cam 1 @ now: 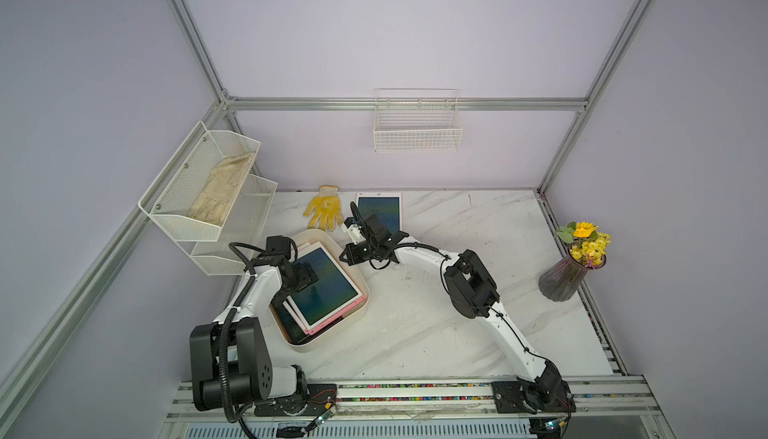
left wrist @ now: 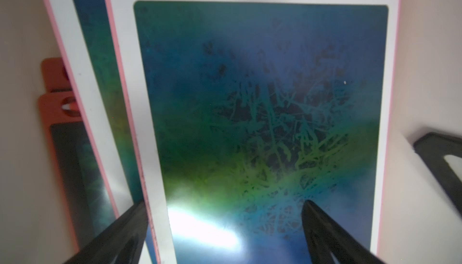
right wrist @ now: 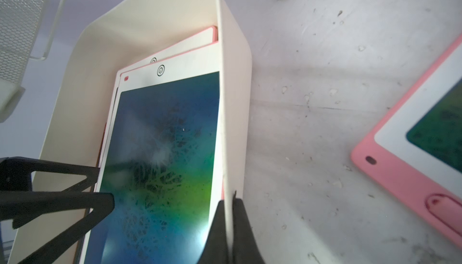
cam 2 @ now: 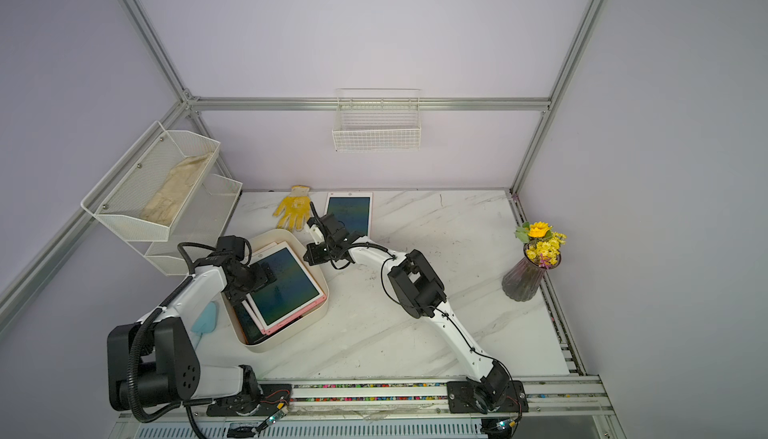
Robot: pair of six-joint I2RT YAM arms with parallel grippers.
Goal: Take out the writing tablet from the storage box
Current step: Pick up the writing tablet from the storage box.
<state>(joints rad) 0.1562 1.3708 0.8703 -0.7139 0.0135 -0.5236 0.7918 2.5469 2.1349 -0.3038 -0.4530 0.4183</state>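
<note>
Writing tablet (cam 1: 324, 287) (cam 2: 286, 281): white bezel, pink edge, blue-green screen facing up. It lies uppermost on a stack of tablets inside the storage box (cam 1: 309, 347) (cam 2: 266, 347) and is turned slightly askew to the box walls. The left wrist view shows a second pink-edged tablet (left wrist: 82, 50) beneath it and orange-framed tablets (left wrist: 57, 80) lower down.

Storage box: cream-white tub on the left part of the counter (cam 1: 457, 312), just in front of the white mesh shelf (cam 1: 208, 192).

Left end effector (cam 1: 305, 277) (left wrist: 223, 204): positioned directly over the top tablet with its fingers spread wide. One fingertip (left wrist: 310, 207) is above the screen. The other is at the tablet's pink long edge. Nothing is held. Contact with the tablet cannot be determined.

Right end effector (cam 1: 345, 255) (right wrist: 228, 200): closed narrow, pinching the box wall (right wrist: 235, 100) on the side away from the left arm, with one finger inside the wall and one outside. The top tablet's long edge lies just beside this wall.

Other items on the counter:
- A further pink-edged tablet (cam 1: 380, 212) (right wrist: 425, 137) lies flat behind the right end effector, outside the box.
- A yellow glove (cam 1: 325, 210) lies beside that tablet.
- A vase of yellow flowers (cam 1: 569, 275) stands at the right edge.
</note>
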